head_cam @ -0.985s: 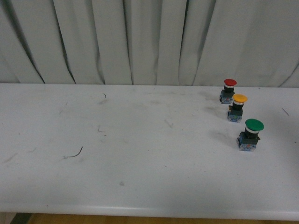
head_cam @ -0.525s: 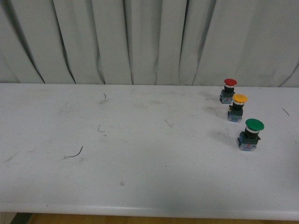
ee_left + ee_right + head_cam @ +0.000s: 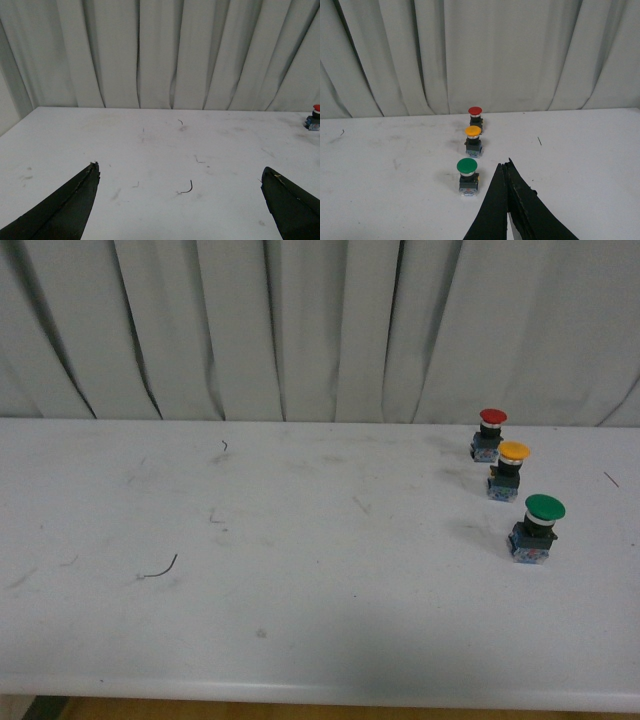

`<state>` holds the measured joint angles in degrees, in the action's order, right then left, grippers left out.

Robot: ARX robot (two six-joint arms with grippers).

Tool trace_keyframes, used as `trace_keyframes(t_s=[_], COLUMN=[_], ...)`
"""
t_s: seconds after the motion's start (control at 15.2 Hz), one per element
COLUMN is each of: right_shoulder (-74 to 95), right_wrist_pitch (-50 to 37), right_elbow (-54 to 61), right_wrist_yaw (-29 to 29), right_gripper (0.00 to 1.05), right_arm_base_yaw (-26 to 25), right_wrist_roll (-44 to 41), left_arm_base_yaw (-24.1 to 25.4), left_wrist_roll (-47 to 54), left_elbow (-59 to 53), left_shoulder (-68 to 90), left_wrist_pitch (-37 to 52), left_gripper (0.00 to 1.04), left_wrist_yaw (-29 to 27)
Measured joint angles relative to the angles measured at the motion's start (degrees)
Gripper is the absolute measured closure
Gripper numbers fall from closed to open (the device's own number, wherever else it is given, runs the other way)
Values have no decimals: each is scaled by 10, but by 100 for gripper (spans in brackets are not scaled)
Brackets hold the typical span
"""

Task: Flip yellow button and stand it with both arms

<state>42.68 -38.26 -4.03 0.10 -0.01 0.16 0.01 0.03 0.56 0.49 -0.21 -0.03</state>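
The yellow button point(image 3: 513, 470) is seen upright at the table's point(image 3: 300, 620) 2 o'clock. Neither arm is shown from the front. The left gripper's point(image 3: 180, 175) fingers are spread; the right gripper's point(image 3: 507, 169) are pressed together, bases cut off.

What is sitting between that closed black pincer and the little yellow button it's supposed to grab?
In the right wrist view, the green button stands on the table nearest the shut right pincer, a little to one side, with the yellow button just behind it. The green one could crowd the approach. The red button stands beyond.
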Motion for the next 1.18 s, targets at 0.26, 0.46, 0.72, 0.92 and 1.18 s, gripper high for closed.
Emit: trace_keyframes(t_s=[0.26, 0.46, 0.72, 0.92, 1.18], right_shoulder=[-66, -141, -217, -256, -306], right_wrist_pitch=[34, 101, 170, 209, 259], right_elbow=[34, 34, 34, 34, 34], right_wrist_yaw=[0, 0, 0, 0, 0], right_gripper=[103, 103, 103, 103, 103], right_arm_base_yaw=[0, 0, 0, 0, 0], right_wrist_roll=[0, 0, 0, 0, 0], left_arm_base_yaw=[0, 0, 0, 0, 0], left_wrist_roll=[0, 0, 0, 0, 0], left_elbow=[0, 0, 0, 0, 0], left_shoulder=[0, 0, 0, 0, 0], left_wrist_pitch=[0, 0, 0, 0, 0], left_gripper=[7, 7, 7, 7, 7], left_wrist_yaw=[0, 0, 0, 0, 0])
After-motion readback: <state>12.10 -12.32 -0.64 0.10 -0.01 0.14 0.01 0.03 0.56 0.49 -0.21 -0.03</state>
